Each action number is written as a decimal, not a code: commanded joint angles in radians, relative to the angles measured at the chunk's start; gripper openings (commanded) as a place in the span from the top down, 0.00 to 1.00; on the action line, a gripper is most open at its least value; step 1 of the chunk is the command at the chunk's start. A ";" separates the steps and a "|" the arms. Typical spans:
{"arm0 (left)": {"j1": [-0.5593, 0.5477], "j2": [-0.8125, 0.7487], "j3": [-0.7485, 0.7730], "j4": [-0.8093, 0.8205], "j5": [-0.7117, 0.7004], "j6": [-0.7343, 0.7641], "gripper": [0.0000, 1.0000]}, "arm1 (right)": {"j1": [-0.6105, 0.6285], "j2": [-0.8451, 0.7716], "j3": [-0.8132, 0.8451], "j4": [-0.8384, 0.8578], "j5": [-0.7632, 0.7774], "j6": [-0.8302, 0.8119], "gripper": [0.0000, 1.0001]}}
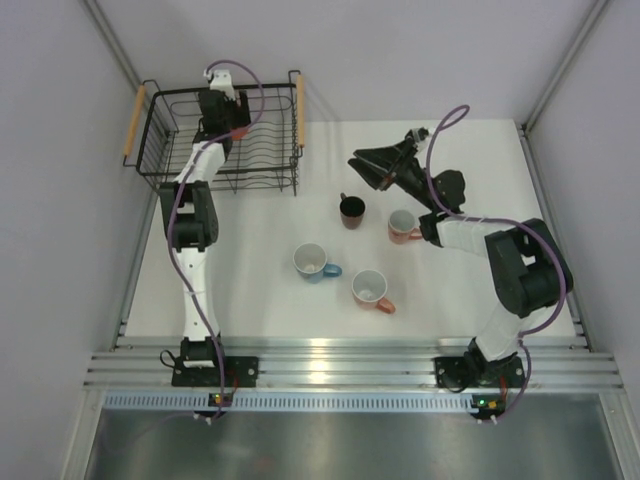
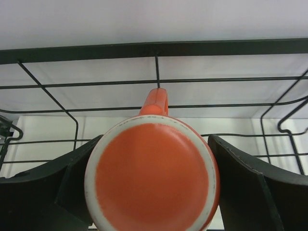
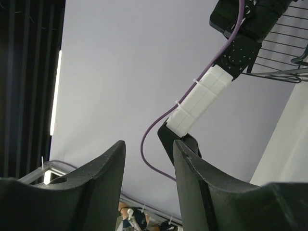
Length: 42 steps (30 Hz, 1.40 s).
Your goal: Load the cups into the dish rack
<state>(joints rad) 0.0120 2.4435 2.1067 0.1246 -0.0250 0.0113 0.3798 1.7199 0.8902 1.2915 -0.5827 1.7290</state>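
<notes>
The black wire dish rack (image 1: 270, 96) stands at the table's far left. My left gripper (image 1: 222, 122) reaches down into it, shut on the bright orange cup (image 2: 154, 178). That cup's base faces the wrist camera and its handle points at the rack's wires (image 2: 159, 48). On the table lie a dark brown cup (image 1: 352, 210), a salmon-pink cup (image 1: 404, 226), a light blue cup (image 1: 314, 262) and a second salmon-pink cup (image 1: 371, 289). My right gripper (image 1: 366, 170) hangs raised behind the dark cup. In the right wrist view this gripper (image 3: 149, 149) is open, nothing between its fingers.
Grey walls close in the table on the left, back and right. The rack's wooden handles (image 1: 133, 122) sit on its two short sides. A purple cable (image 1: 445, 125) loops above the right arm. The metal rail (image 1: 340, 365) with both arm bases runs along the near edge.
</notes>
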 commanded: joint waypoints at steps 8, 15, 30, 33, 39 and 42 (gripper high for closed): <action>0.036 0.092 0.151 0.024 0.016 0.007 1.00 | -0.044 -0.036 -0.002 0.408 -0.020 -0.011 0.54; 0.039 0.123 0.177 0.006 0.019 0.016 1.00 | -0.055 -0.033 -0.011 0.416 -0.017 -0.005 0.54; 0.042 0.123 0.139 -0.013 0.008 0.041 0.67 | -0.062 -0.042 -0.019 0.419 -0.019 -0.003 0.47; 0.043 0.115 0.122 -0.005 0.008 0.038 0.11 | -0.062 -0.043 -0.022 0.419 -0.019 -0.005 0.46; 0.042 0.106 0.116 -0.005 -0.004 0.032 0.01 | -0.062 -0.048 -0.028 0.419 -0.019 -0.005 0.47; 0.042 0.094 0.116 -0.002 -0.007 0.024 0.01 | -0.064 -0.049 -0.030 0.417 -0.019 -0.005 0.46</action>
<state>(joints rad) 0.0429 2.5919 2.2265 0.0601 -0.0204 0.0399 0.3347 1.7176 0.8619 1.2911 -0.5968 1.7321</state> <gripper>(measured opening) 0.989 0.534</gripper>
